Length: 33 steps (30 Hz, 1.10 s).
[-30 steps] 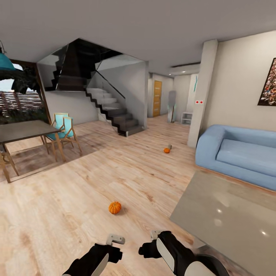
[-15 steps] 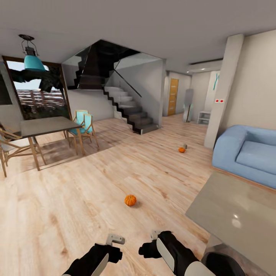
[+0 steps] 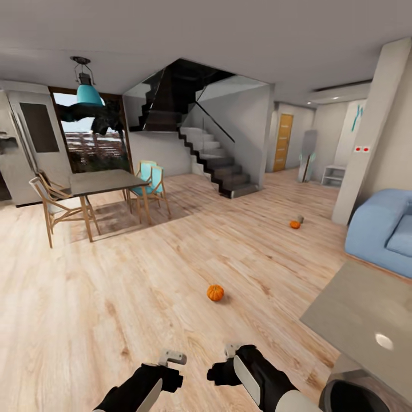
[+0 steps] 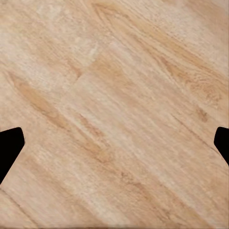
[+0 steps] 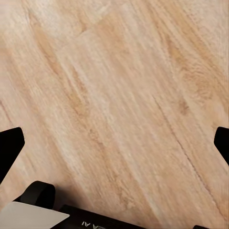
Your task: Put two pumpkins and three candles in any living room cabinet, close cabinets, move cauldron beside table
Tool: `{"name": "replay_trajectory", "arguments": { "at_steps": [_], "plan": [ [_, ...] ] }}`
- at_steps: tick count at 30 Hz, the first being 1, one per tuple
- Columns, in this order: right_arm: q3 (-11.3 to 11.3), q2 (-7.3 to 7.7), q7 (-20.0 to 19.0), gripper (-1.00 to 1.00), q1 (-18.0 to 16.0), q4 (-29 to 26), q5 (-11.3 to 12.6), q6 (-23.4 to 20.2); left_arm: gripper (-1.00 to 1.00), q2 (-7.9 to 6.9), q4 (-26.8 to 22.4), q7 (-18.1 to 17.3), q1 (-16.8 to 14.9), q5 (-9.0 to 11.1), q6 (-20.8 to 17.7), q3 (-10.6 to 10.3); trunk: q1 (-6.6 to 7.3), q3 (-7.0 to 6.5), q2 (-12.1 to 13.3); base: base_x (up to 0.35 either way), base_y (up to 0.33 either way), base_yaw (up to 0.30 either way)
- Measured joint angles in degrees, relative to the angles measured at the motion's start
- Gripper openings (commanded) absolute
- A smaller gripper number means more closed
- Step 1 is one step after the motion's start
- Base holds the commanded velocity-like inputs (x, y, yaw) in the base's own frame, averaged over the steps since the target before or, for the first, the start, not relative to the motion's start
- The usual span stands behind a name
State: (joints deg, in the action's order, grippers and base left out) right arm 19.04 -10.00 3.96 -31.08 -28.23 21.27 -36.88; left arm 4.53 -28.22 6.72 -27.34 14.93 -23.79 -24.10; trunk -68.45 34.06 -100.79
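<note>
One orange pumpkin lies on the wood floor a little ahead of my arms. A second pumpkin sits farther off near the white pillar, with a small grey candle right beside it. A grey round pot with a dark mouth, the cauldron by its look, shows at the lower right corner. My left gripper and right gripper hang low side by side. Both the left gripper and the right gripper are open over bare floor. The cabinet is out of view.
A dining table with wooden chairs stands at the left. A staircase rises in the middle distance. A blue sofa and a glossy grey flat surface lie at the right, beside a white pillar.
The whole head view has swung left, so the pumpkins, sofa and stairs sit farther right in the picture and the dining table shows fully. Both arms hold the same pose.
</note>
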Motion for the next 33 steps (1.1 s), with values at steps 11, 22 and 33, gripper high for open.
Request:
{"name": "replay_trajectory", "arguments": {
  "at_steps": [11,22,33],
  "plan": [
    [0.0,0.0,-0.1,1.0,0.0,0.0,0.0,0.0,1.0,0.0,0.0,0.0,0.0,0.0,0.2,0.0,0.0,0.5,0.0,-0.001,0.0,0.243],
    [0.0,0.0,-0.1,1.0,0.0,0.0,0.0,0.1,1.0,-0.07,0.0,-0.3,0.0,-0.2,0.3,0.0,0.02,1.0,0.0,0.099,0.0,0.243],
    [1.0,0.0,-1.4,1.0,0.0,-0.1,0.2,0.5,1.0,-0.08,0.0,-0.4,0.0,-0.3,0.5,0.0,0.03,1.21,0.0,0.279,0.0,0.075]
  ]
}}
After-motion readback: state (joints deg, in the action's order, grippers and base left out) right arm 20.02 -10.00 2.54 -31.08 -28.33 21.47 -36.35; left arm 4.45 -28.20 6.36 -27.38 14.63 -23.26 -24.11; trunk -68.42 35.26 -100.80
